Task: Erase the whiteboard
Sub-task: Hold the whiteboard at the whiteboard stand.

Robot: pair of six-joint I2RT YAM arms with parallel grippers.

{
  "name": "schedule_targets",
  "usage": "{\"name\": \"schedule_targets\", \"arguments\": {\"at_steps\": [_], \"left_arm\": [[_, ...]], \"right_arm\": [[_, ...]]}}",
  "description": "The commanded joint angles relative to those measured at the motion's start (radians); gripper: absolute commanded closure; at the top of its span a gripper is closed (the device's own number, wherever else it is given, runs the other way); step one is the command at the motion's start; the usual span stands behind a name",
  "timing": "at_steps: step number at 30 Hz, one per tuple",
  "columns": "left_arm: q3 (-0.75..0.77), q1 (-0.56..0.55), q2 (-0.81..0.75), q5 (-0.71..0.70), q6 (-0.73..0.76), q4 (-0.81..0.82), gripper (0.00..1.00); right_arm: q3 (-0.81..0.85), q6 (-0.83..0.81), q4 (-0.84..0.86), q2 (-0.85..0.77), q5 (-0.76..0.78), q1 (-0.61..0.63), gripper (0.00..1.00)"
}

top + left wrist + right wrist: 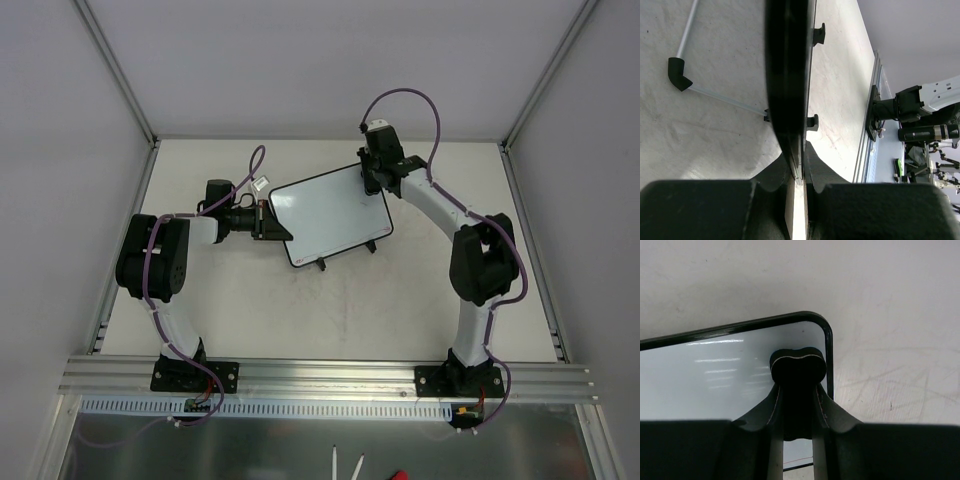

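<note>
Whiteboard lies around the middle of the table, a bit toward the far edge. It is rotated slightly, so its long axis runs from near-left to far-right. Its 2 small black feet stick out on the side facing the near edge.

Left gripper is clamped on the board's left short edge; the left wrist view shows the rim edge-on, pinched between the jaws. Whether the board is raised off the table, cannot tell.

Right gripper is closed on a black bone-shaped eraser, which sits just inside the rim at the board's far right corner and looks to be touching the surface.

Board face shows faint red marks along its near edge from the top camera. The right wrist view shows 1 thin red line low between the fingers, so probably some ink is left.

Key relation: from the eraser, nearly all of the board lies left and nearward. The next wipe likely runs along the long axis toward the left gripper, which acts as the brace. Right arm does the wiping.
</note>
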Motion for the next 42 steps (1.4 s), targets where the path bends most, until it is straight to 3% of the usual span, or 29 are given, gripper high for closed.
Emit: {"name": "schedule_targets", "arguments": {"at_steps": [1,8,15,33,42], "left_arm": [[0.013,0.004,-0.009,-0.047,0.032,-0.036,1.0],[0.012,0.004,-0.01,-0.047,0.033,-0.036,1.0],[0.012,0.005,-0.01,-0.049,0.033,-0.036,1.0],[0.013,0.004,-0.012,-0.05,0.035,-0.039,1.0],[0.013,0.004,-0.012,-0.052,0.033,-0.039,1.0]], "right_arm": [[0.066,-0.021,0.053,0.027,-0.025,-0.017,0.99],[0.095,-0.02,0.053,0.047,-0.051,-0.028,0.99],[0.02,-0.008,0.056,0.021,-0.075,-0.038,1.0],[-0.478,0.043,0.246,-0.198,-0.068,-0.04,1.0],[-0.621,0.113,0.252,-0.275,-0.083,-0.037,1.0]]}}
